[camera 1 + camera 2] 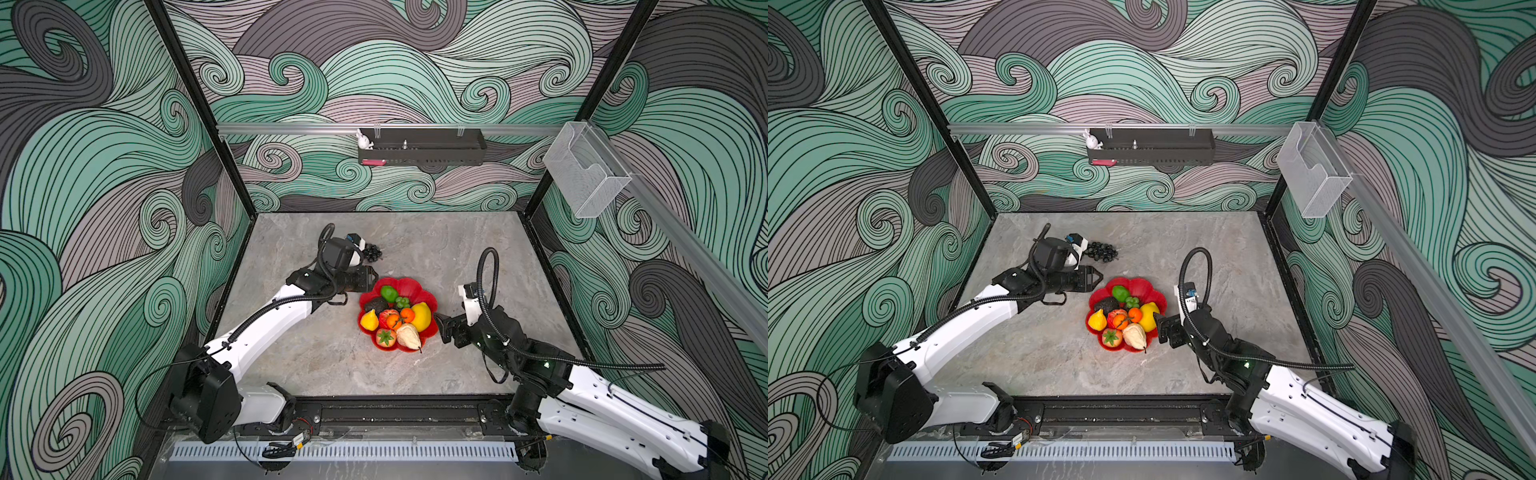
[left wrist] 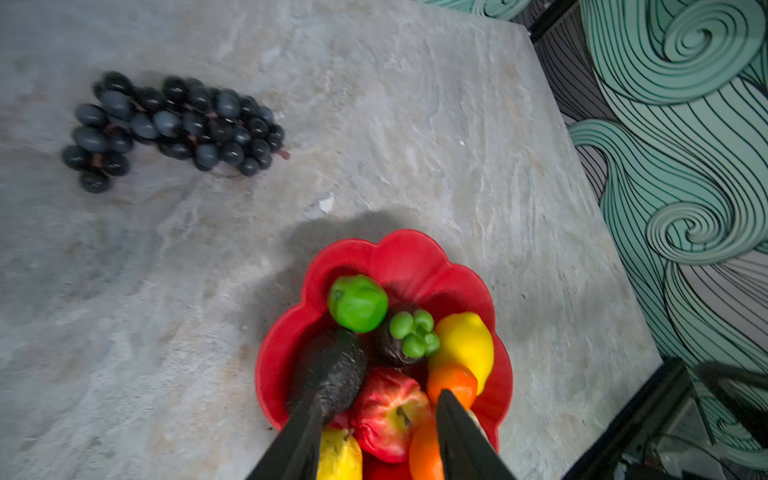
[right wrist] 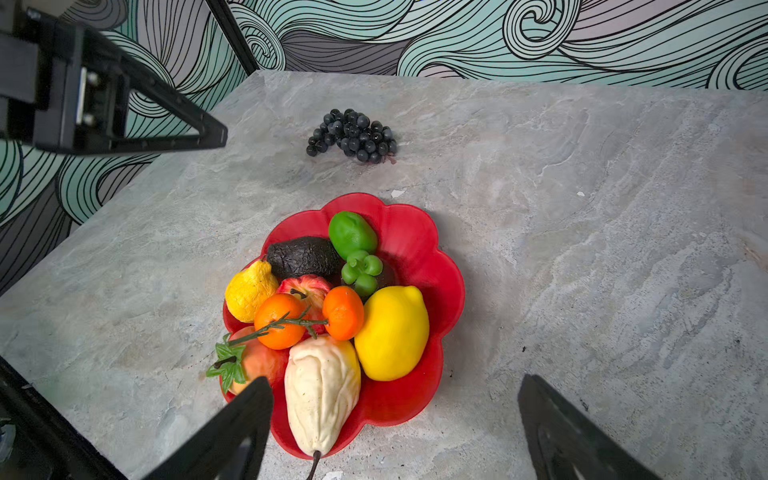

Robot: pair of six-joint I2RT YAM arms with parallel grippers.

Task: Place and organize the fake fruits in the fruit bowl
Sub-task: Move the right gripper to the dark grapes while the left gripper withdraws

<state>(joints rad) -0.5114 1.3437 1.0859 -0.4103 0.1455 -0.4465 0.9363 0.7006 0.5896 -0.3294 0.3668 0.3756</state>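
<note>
- Grapes (image 1: 372, 252) lie on the table (image 1: 457, 257) in both top views. They are a dark bunch set apart from the bowl (image 1: 415, 284), beyond its far-left rim. All the other fruits sit inside the bowl.
- In both top views the left gripper (image 1: 374, 275) hangs at the bowl's far-left rim, between the bowl and the grapes (image 1: 1100, 251). It carries nothing. From up here I cannot tell how far its jaws are parted.
- In both top views the right gripper (image 1: 440, 323) hangs above the table, just beside the bowl's right rim and next to the lemon (image 1: 422, 316). Its jaws are spread and empty.
- Left wrist view, slightly blurred: the left gripper (image 2: 380, 397) is released, with its fingers (image 2: 299, 440) apart and nothing clamped.
- Under the gap lie the apple (image 2: 386, 411) and an orange (image 2: 451, 380), and the avocado (image 2: 332, 370) sits by one finger. The lime (image 2: 357, 302) lies further ahead in the bowl (image 2: 399, 257).
- The grapes (image 2: 174, 124) lie well outside these jaws, on bare table off to the side.
- Right wrist view: the right gripper (image 3: 395, 379) is wide open and grips nothing.
- The pear (image 3: 322, 390) and the bowl's near rim (image 3: 415, 407) show in the gap. The pear is just beside one finger (image 3: 232, 432), and I cannot tell whether they touch.
- The grapes (image 3: 353, 135) lie past the bowl, far from these jaws. They are nearer to the left gripper (image 3: 208, 135), which hangs above the table.
</note>
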